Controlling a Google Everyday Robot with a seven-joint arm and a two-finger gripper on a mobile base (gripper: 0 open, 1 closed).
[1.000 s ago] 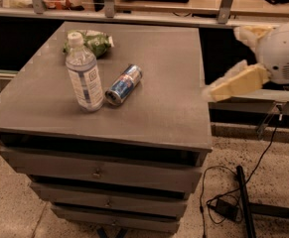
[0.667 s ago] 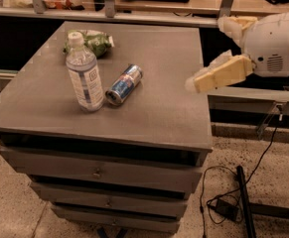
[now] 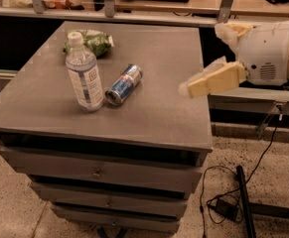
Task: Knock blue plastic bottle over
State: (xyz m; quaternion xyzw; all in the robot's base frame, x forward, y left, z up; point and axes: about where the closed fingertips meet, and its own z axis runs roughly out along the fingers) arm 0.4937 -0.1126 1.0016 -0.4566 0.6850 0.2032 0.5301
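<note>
Clear-walled, white-capped blue plastic bottle [image 3: 84, 76] stands upright left of centre on the grey cabinet top [image 3: 159, 118], so the knock is not yet made. Right of centre, well apart, the cream gripper [image 3: 196, 86] hovers, spread open.

Warm, rather dim light from overhead lies softly on the grey counter [image 3: 149, 48], palest toward its far edge, while the cream gripper [image 3: 189, 89] hanging just over the right edge shows brightest and the gap beneath the front edge sits in deep black shade.
</note>
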